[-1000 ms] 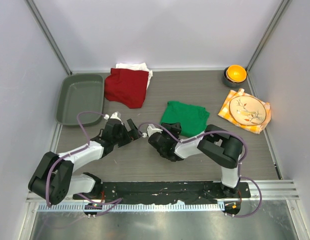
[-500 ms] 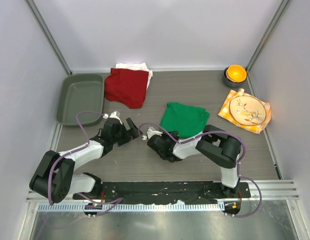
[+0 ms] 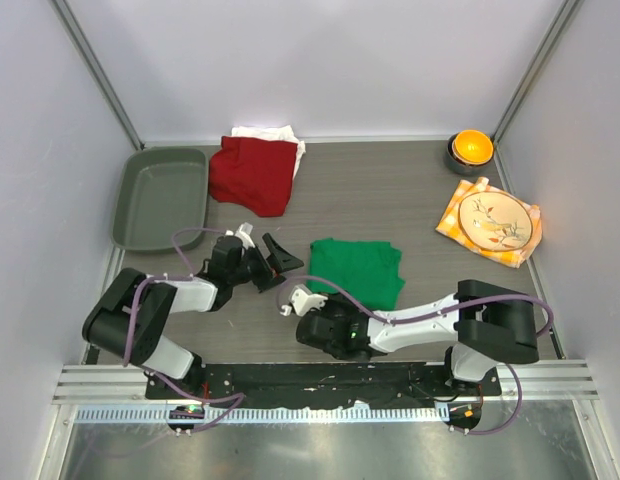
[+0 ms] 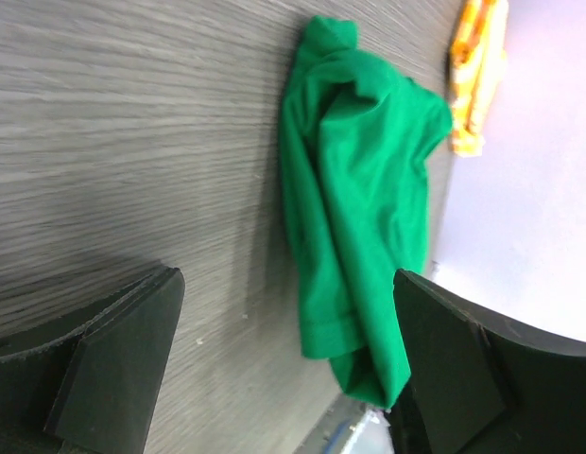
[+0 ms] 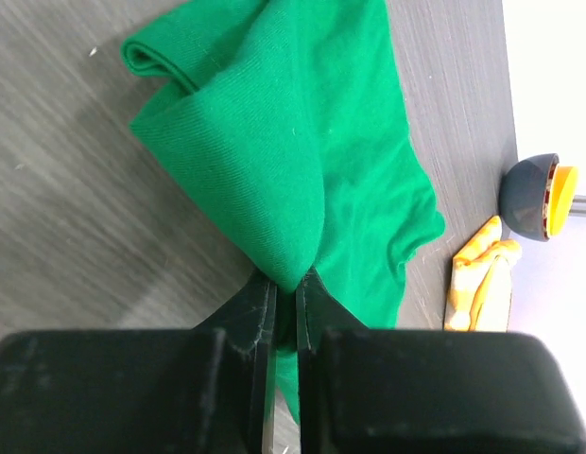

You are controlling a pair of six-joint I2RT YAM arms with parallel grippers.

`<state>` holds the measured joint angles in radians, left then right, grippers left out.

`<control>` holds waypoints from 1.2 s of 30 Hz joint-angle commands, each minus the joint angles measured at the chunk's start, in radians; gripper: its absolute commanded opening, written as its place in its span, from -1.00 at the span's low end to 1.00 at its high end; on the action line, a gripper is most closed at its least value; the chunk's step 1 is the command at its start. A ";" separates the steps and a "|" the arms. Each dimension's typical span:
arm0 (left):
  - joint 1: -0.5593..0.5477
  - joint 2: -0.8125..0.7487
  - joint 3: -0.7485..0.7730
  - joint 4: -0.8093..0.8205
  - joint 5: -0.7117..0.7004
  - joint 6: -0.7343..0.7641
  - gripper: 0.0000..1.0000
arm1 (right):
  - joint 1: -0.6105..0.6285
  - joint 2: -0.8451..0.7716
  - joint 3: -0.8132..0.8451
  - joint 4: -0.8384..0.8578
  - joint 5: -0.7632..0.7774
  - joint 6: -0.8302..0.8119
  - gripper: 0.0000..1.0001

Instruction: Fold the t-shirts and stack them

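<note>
Green t-shirt (image 3: 355,270) sits folded into a rough rectangle on the table (image 3: 420,180), about mid-width and toward the near side, just right of the left gripper (image 3: 277,262). It's doubled over on itself, and in the right wrist view the lower part disappears behind the fingers. In the left wrist view its near corner is cut off by the right-hand finger.

The white t-shirt (image 3: 265,132) is mostly buried under the dark red t-shirt (image 3: 252,175) at the back of the table, so only a strip of it pokes out along the far edge.

From the top camera the right gripper's tips are hidden under its own wrist. The wrist cam settles it, though: the right gripper (image 5: 285,282) is pressed together on a raised fold of the green cloth, pinching it into a peak.

The right arm lies low, stretched leftward across the near table from its base. The left arm is folded tight, with its forearm low and pointing right at the green shirt. Its fingers are spread wide, with nothing between them but bare table.

There's a grey tray (image 3: 125,190) at far left, and a plate (image 3: 495,220) on a checked napkin (image 3: 452,222) at right.
</note>
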<state>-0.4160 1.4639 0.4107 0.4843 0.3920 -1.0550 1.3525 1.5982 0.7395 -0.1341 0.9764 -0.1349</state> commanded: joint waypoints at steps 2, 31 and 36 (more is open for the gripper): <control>0.003 0.130 -0.065 0.236 0.168 -0.151 1.00 | 0.077 -0.064 -0.022 -0.128 0.071 0.159 -0.98; -0.010 0.297 -0.131 0.730 0.329 -0.496 0.99 | 0.168 -0.046 0.159 -0.144 0.108 0.055 -0.98; -0.026 0.413 -0.131 0.915 0.324 -0.618 0.99 | 0.183 -0.041 0.172 -0.153 0.110 0.067 -0.98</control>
<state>-0.4255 1.7985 0.2787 1.2068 0.7086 -1.5436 1.5204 1.5589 0.8642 -0.2932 1.0485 -0.0769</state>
